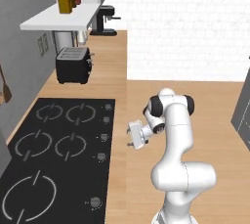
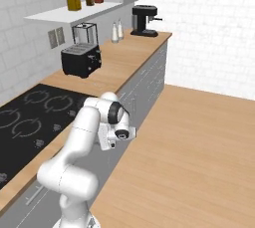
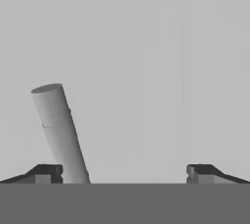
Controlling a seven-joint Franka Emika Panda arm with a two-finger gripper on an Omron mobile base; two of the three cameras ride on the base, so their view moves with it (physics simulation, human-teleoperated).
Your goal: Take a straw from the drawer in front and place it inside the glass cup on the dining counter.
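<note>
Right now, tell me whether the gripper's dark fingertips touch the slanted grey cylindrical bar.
Cannot tell. In the hand view the grey bar meets one fingertip's edge with no visible gap, yet it could lie behind the open gripper.

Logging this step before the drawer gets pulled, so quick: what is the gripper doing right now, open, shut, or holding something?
Gripper: open, fingertips wide apart, holding nothing. A grey bar handle stands near one fingertip.

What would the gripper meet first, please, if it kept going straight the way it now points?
Probably the flat grey cabinet front that faces the open gripper in the hand view. A grey bar handle lies left of centre, near the left finger, so it might touch first; depth is unclear.
</note>
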